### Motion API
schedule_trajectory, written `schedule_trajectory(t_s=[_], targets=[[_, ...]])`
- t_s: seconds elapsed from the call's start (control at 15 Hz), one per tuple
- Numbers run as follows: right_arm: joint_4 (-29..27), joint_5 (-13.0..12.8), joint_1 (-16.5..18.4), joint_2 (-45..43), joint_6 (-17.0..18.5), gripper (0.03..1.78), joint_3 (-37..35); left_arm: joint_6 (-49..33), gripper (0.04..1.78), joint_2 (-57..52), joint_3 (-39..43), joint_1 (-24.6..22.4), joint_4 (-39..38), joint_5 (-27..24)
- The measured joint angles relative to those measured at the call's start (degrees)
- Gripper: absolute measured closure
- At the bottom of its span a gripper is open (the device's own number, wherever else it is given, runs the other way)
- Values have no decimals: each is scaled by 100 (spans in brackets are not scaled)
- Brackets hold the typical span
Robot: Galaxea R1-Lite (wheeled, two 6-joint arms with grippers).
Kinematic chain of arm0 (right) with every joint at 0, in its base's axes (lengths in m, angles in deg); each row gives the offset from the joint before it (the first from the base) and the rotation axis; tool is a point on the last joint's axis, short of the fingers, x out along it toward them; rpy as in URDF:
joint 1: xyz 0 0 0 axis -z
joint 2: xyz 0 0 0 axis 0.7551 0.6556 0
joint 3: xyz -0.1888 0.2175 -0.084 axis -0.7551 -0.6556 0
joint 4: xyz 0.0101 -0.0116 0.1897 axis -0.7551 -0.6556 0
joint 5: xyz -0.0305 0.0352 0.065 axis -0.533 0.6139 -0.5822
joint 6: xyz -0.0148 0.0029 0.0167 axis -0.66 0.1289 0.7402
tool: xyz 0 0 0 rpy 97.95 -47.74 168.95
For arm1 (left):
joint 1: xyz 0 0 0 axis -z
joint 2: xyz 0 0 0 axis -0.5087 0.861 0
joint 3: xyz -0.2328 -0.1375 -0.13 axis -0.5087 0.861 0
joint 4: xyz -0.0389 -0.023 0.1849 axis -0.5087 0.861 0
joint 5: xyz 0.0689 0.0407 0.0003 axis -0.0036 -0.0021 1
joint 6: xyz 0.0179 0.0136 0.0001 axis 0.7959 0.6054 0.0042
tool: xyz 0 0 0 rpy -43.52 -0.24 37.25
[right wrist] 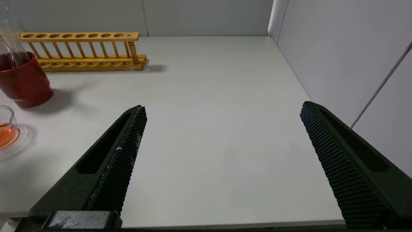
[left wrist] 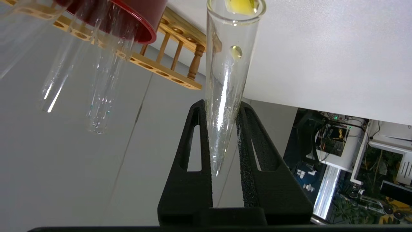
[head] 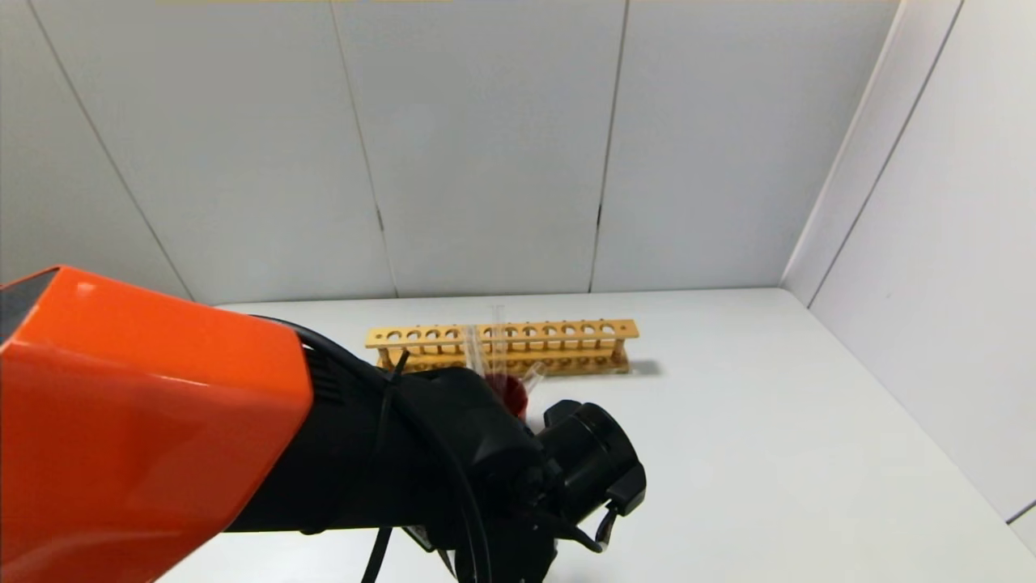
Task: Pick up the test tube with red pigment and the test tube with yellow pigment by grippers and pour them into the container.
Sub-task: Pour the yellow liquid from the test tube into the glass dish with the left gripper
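My left gripper (left wrist: 222, 104) is shut on the test tube with yellow pigment (left wrist: 225, 80), gripping it near its rounded end. The tube is tipped mouth-down and yellow liquid (left wrist: 241, 5) sits at its lip. In the head view the left arm (head: 453, 461) covers the gripper and whatever lies below it. The container (right wrist: 4, 127), a small clear glass holding orange-red liquid, shows only at the edge of the right wrist view. I cannot pick out the test tube with red pigment. My right gripper (right wrist: 223, 106) hangs open and empty over the table's near right part.
A dark red cup (right wrist: 24, 80) holding clear tubes (left wrist: 103, 90) stands just behind the container. Behind it, a long wooden rack (head: 566, 332) lies across the white table (head: 769, 421). Grey panels wall the table at the back and on the right.
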Motion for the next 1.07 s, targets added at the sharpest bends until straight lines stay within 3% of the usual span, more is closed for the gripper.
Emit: schedule_trajectory(t_s=[0.33,1.07], targets=[[2,0,2,0,0,7,0,-6,152,30,-274,2,532,137],[0,0,5,0,2,7,0,-83,152,33,-390,28,556,165]])
